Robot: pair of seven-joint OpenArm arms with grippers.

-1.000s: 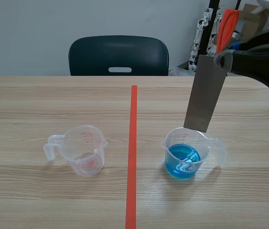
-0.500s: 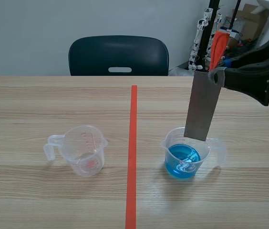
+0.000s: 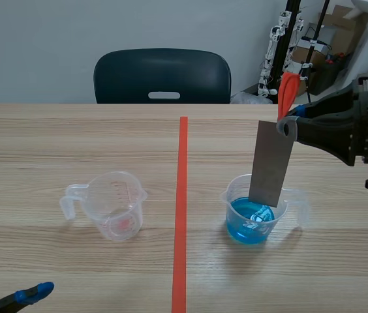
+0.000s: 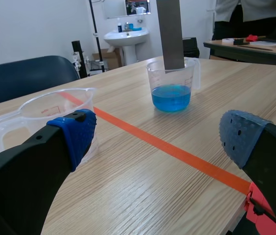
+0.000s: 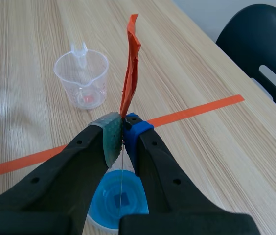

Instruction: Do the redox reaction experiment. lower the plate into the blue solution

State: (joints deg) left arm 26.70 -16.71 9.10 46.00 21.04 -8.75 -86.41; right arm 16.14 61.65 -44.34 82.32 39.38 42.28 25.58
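Note:
A grey metal plate [image 3: 272,163] hangs upright from my right gripper [image 3: 288,124], which is shut on its top edge by the orange tab [image 3: 287,91]. The plate's lower end sits just inside the rim of the clear beaker of blue solution [image 3: 252,212], above the liquid. In the right wrist view the gripper [image 5: 123,134] pinches the orange tab [image 5: 130,68], with the blue beaker [image 5: 118,200] straight below. My left gripper [image 4: 157,137] stands open and low over the table, its blue pads [image 4: 74,134] wide apart. The blue beaker [image 4: 172,85] and plate [image 4: 170,32] are far ahead of it.
An empty clear beaker [image 3: 112,205] stands left of the orange tape line [image 3: 182,208]; it is close ahead of my left gripper's finger [image 4: 55,112]. A dark chair [image 3: 162,76] is behind the table's far edge. My left fingertip [image 3: 30,295] shows near the front left edge.
The right gripper has come down with the plate, bringing its lower end into the blue beaker's mouth. The left gripper's fingertip has come into the scene view at the lower left.

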